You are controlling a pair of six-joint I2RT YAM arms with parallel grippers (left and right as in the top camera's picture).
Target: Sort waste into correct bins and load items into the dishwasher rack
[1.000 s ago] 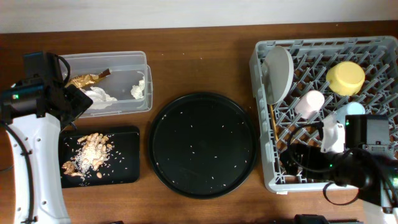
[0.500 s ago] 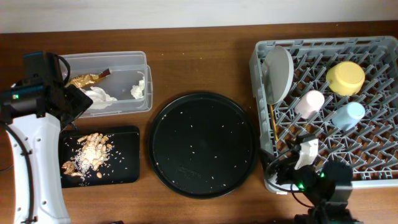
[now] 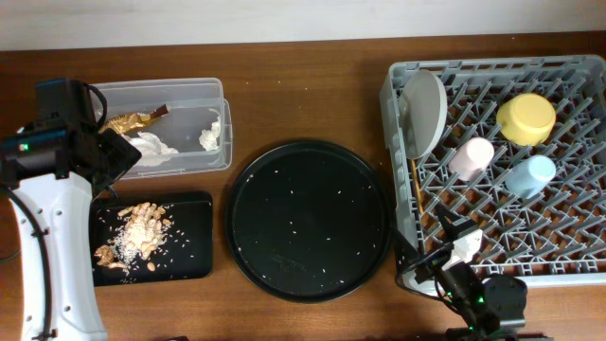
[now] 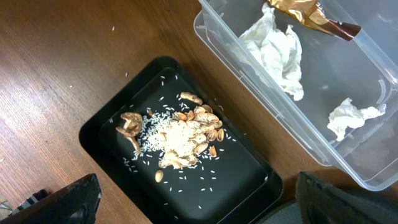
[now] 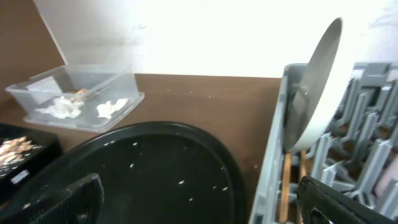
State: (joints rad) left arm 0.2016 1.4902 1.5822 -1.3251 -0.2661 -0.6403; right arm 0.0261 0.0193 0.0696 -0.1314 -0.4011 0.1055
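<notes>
Dishwasher rack (image 3: 554,277), holding upright grey plate (image 3: 423,111), yellow bowl (image 3: 526,118), pink cup (image 3: 471,156) and blue cup (image 3: 528,175), now lies ahead-right of the right gripper (image 5: 199,208), which has come lower, wide open, empty. Left gripper (image 4: 199,211) unchanged: spread, empty.

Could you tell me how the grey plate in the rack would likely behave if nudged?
The grey plate stands tilted on edge in the rack, so a sideways nudge would probably tip it. It looks rigid and smooth, so likely slippery to pinch.
</notes>
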